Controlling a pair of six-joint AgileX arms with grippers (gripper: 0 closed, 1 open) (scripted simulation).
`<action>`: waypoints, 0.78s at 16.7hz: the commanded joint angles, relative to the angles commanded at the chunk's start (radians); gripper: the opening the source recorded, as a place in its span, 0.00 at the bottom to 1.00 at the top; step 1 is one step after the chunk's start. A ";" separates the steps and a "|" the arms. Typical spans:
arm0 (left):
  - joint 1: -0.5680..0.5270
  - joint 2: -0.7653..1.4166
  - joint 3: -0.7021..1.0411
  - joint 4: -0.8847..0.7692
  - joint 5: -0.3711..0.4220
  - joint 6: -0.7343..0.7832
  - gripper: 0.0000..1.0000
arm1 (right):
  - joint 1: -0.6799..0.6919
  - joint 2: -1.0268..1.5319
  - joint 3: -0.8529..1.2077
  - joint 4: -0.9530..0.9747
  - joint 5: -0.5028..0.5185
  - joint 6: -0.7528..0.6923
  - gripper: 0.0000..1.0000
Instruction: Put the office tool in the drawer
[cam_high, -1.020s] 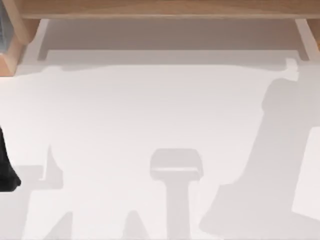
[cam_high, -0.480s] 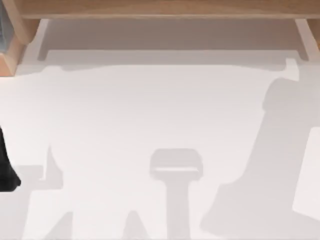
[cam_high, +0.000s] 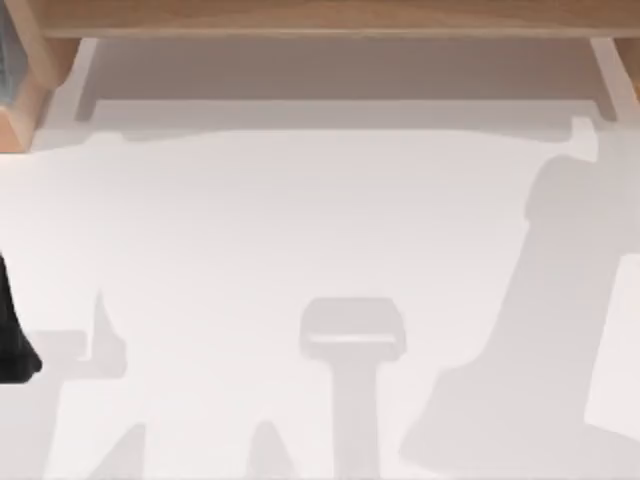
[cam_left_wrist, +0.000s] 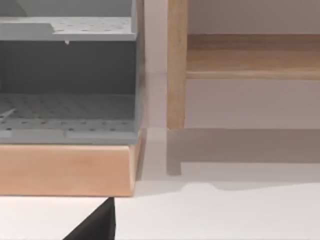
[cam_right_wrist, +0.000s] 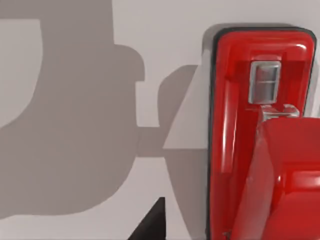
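Observation:
The office tool, a glossy red stapler (cam_right_wrist: 260, 135) with a thin black base and a silvery plate on top, lies on the white table close under my right wrist camera. A black piece of my right gripper (cam_right_wrist: 150, 225) shows just beside it, apart from its edge. A wide shadow lies under the wooden shelf (cam_high: 330, 18) at the far side of the table. My left arm (cam_high: 12, 340) sits at the table's left edge, and a black piece of my left gripper (cam_left_wrist: 95, 225) points towards the wooden unit.
A grey perforated organiser (cam_left_wrist: 67, 75) stands on a wooden base (cam_left_wrist: 65, 170) at the far left, next to a wooden post (cam_left_wrist: 176, 65). Arm shadows fall across the white table (cam_high: 300, 220).
The arm shadow at the table's right has shifted slightly. Nothing else has visibly moved.

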 joint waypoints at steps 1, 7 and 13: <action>0.000 0.000 0.000 0.000 0.000 0.000 1.00 | 0.000 0.000 0.000 0.000 0.000 0.000 1.00; 0.000 0.000 0.000 0.000 0.000 0.000 1.00 | 0.000 0.000 0.000 0.000 0.000 0.000 1.00; 0.000 0.000 0.000 0.000 0.000 0.000 1.00 | -0.004 -0.048 -0.040 0.032 -0.012 -0.023 1.00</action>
